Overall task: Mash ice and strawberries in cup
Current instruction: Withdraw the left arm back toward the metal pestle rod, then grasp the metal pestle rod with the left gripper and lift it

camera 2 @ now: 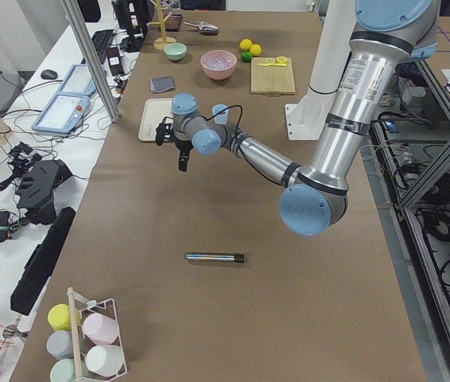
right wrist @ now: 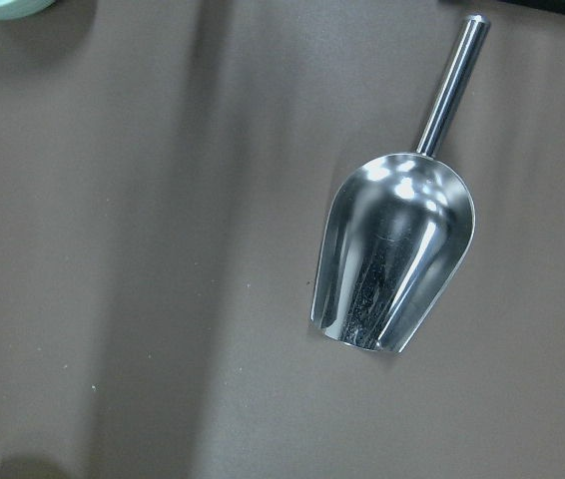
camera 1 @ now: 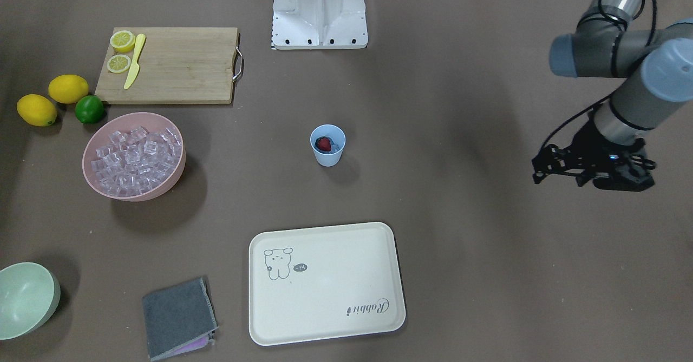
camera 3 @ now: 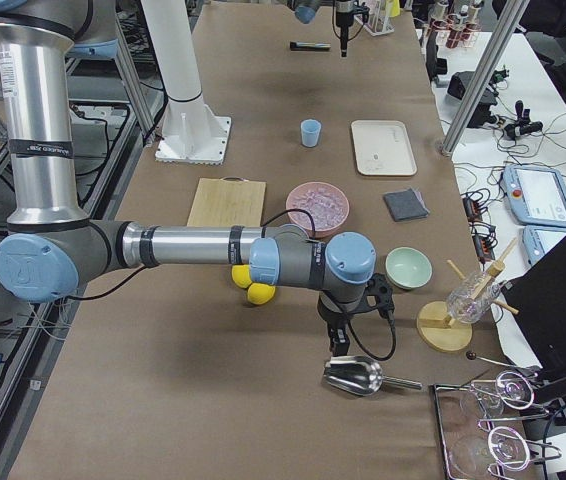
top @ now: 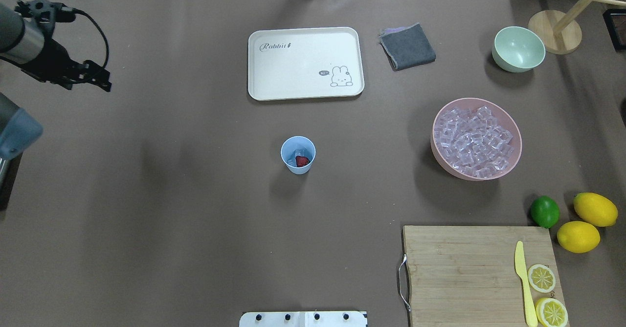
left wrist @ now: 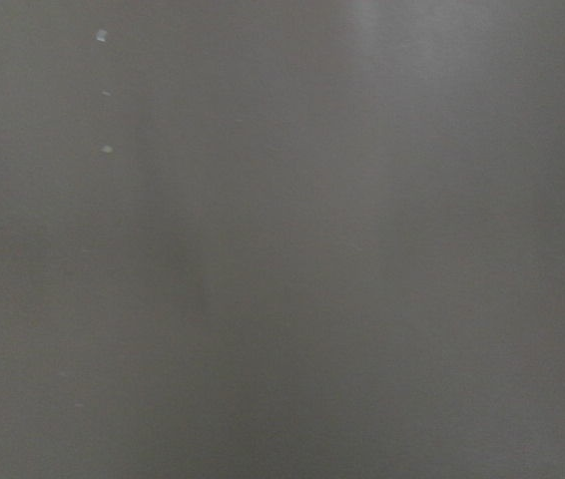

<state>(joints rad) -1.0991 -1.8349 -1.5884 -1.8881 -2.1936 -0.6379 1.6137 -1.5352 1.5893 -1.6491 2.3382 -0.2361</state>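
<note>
The light-blue cup stands mid-table, also in the overhead view. The red strawberry lies inside it, with something clear beside it. Many ice cubes fill the pink bowl. My left gripper hangs empty over bare table far to the robot's left of the cup, fingers apart; it also shows in the overhead view. My right gripper shows only in the exterior right view, just above a metal scoop; it is open.
A shiny metal rod lies on the table at the left end. A cream tray, grey cloth, pale-green bowl, cutting board with lemon slices and knife, two lemons and a lime lie around.
</note>
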